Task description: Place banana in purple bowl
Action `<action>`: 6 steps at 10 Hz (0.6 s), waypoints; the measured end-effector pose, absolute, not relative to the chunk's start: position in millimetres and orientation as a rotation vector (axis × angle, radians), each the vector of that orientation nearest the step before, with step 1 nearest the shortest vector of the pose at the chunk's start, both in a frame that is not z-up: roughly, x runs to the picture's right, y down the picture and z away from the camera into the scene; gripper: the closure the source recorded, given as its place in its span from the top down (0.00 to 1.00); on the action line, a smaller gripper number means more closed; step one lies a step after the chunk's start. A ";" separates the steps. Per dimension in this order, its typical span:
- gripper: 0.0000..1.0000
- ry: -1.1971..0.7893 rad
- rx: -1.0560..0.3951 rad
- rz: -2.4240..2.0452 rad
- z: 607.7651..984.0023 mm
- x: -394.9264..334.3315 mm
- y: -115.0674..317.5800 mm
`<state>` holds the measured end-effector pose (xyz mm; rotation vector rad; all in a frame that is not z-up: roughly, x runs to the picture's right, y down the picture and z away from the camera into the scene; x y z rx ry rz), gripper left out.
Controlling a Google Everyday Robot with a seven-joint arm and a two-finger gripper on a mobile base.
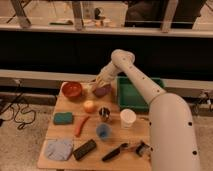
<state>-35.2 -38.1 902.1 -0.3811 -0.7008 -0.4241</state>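
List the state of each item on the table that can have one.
purple bowl: upright, partly covered by the arm.
end effector: low over the purple bowl's rim.
red-orange bowl: upright, nothing seen inside.
white cup: upright.
blue cup: upright.
blue cloth: laid flat.
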 end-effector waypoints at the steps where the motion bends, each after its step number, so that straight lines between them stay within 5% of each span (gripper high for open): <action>1: 0.20 -0.697 -0.380 -0.421 905.2 -34.3 -39.8; 4: 0.20 -0.696 -0.381 -0.421 905.7 -33.6 -39.7; 6: 0.31 -0.696 -0.381 -0.421 905.8 -33.6 -39.6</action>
